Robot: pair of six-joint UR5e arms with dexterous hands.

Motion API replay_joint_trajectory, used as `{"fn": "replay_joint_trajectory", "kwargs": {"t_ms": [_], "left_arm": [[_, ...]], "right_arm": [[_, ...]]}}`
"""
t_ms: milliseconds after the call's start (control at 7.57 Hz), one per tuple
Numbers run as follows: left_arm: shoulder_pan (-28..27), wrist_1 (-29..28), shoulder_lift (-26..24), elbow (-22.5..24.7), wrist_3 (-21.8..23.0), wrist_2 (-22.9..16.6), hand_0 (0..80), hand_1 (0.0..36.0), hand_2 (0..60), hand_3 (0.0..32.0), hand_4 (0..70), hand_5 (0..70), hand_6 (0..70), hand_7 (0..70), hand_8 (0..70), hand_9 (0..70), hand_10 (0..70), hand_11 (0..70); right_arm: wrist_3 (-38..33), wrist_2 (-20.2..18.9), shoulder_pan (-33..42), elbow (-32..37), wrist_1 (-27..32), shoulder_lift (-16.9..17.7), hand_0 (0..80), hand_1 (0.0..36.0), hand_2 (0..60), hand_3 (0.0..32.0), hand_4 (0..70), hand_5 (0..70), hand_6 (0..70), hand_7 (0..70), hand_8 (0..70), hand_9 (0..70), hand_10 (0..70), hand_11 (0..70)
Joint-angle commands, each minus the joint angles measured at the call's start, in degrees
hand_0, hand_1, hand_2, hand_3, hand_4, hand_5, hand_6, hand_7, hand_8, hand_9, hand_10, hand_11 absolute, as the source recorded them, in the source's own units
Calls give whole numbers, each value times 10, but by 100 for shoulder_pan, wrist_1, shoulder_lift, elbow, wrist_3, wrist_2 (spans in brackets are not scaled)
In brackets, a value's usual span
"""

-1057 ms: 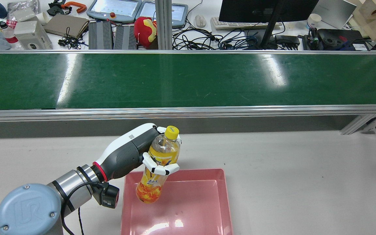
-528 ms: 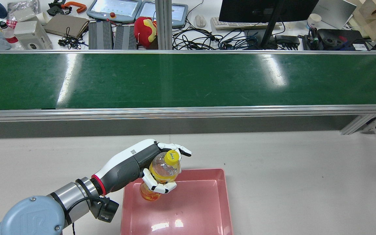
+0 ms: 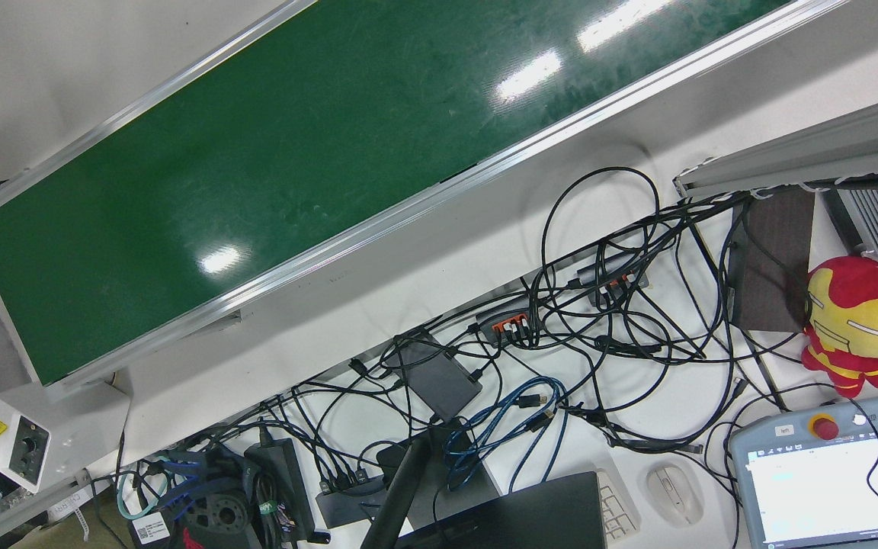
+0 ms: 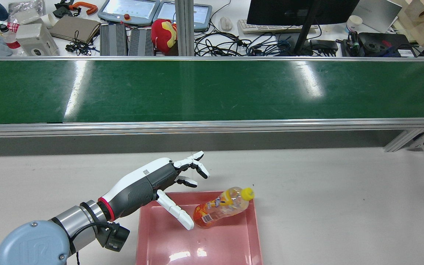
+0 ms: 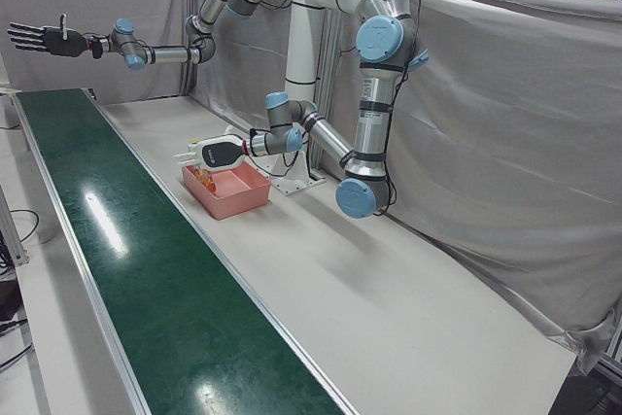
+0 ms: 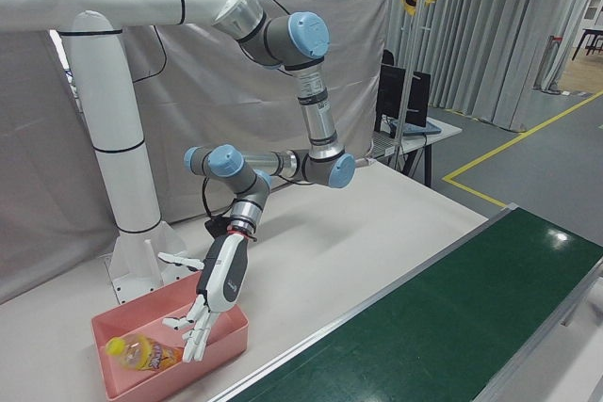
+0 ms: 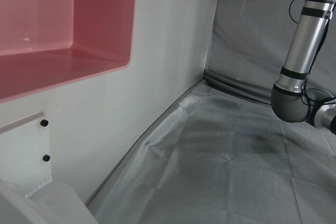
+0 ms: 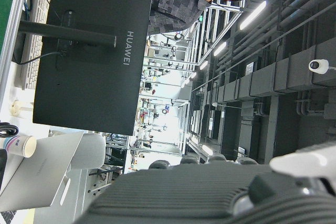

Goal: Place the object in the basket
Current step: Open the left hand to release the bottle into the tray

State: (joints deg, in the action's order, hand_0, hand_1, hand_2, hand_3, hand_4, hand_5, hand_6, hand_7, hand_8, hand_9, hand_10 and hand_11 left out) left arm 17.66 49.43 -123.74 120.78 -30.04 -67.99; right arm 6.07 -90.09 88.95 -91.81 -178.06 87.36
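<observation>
The orange drink bottle with a yellow cap lies on its side in the pink basket, cap toward the basket's far right corner. It also shows in the right-front view and partly in the left-front view. My left hand is open with fingers spread over the basket's far left corner, one finger close beside the bottle's base, and holds nothing. My right hand is open, raised high and far from the basket. The left hand view shows the basket's wall, the table, the grey curtain and part of the other arm.
The green conveyor belt runs across beyond the grey table. Behind it is a desk with cables, a monitor and teach pendants. The arms' white pedestal stands behind the basket.
My left hand lowered, opened and let go of the bottle. The bottle went from upright in the hand to lying on its side in the basket.
</observation>
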Motion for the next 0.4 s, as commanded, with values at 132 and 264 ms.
{"fn": "replay_joint_trajectory", "kwargs": {"t_ms": [132,264], "left_arm": [[106,22,8,434,42,-22,553,69,0,0,81,267,0,49,0,0,85,141],[150,162,25,759,51,-22,552,88,0,2,49,228,0,43,0,0,69,120]], "right_arm": [[0,0,9,-3,0,0,0,0,0,0,0,0,0,0,0,0,0,0],[0,0,9,-3,0,0,0,0,0,0,0,0,0,0,0,0,0,0]]}}
